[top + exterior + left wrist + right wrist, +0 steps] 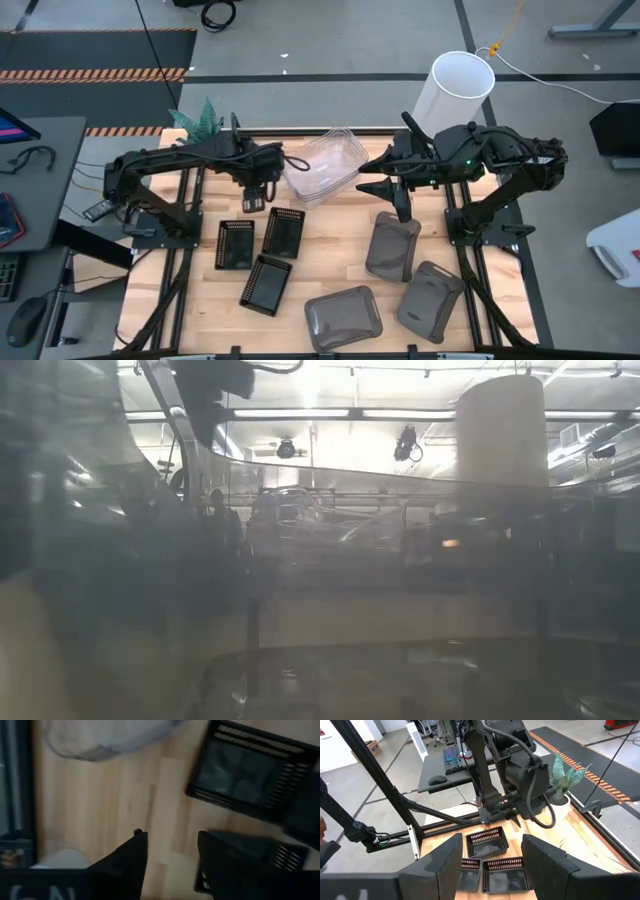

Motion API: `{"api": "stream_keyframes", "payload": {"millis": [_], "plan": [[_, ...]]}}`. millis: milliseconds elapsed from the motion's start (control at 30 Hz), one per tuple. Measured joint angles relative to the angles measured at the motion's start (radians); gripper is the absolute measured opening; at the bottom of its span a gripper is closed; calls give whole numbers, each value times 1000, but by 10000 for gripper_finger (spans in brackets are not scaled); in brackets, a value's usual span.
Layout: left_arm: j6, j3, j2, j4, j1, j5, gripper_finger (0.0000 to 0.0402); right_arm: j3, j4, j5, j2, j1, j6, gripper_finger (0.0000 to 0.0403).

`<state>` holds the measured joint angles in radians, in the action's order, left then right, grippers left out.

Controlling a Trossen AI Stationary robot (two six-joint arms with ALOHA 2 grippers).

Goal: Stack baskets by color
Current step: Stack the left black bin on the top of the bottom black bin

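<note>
Wood-slat table (330, 250), dark frame rails down both sides. White cylinder (452, 92) at far right edge, just behind right arm; green plant (197, 120) at far left corner. Desk (35, 180) with mouse and cables off to the left; grey floor with striped hazard tape beyond.

Clear baskets (325, 165) piled at far centre, tilted, between the two arms. Three black baskets (262, 252) loose on left half: two side by side, third nearer and angled, none stacked. Three grey baskets (400, 285) on right half, spread apart, not stacked.

Left gripper (254, 200) well above table just beyond the black baskets, fingers (131, 857) spread, nothing between them; bare wood in the gap, the black baskets well below the fingers. Right gripper (402, 212) above far end of the furthest grey basket, fingers (445, 857) parted, empty.

Low view blocked almost fully by translucent basket wall (300, 560) up against the lens; only ceiling lights and cylinder top discernible.
</note>
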<state>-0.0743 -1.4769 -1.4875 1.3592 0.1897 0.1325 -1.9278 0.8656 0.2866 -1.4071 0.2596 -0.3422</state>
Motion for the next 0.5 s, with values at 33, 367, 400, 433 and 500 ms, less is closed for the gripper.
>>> {"api": "stream_keyframes", "payload": {"millis": [33, 367, 400, 433, 500], "plan": [[2, 22, 20, 0, -3, -20, 172, 0, -2, 0, 0, 0, 5, 208], [44, 271, 204, 15, -25, -109, 143, 0, -8, -23, 0, 2, 24, 208], [56, 295, 216, 15, -33, -111, 146, 0, -9, -23, 0, 2, 24, 208], [62, 318, 225, 11, -38, -111, 150, 0, -9, -23, 0, 2, 25, 208], [72, 362, 229, 19, -48, -116, 162, 0, -14, -23, 0, 2, 29, 208]]}}
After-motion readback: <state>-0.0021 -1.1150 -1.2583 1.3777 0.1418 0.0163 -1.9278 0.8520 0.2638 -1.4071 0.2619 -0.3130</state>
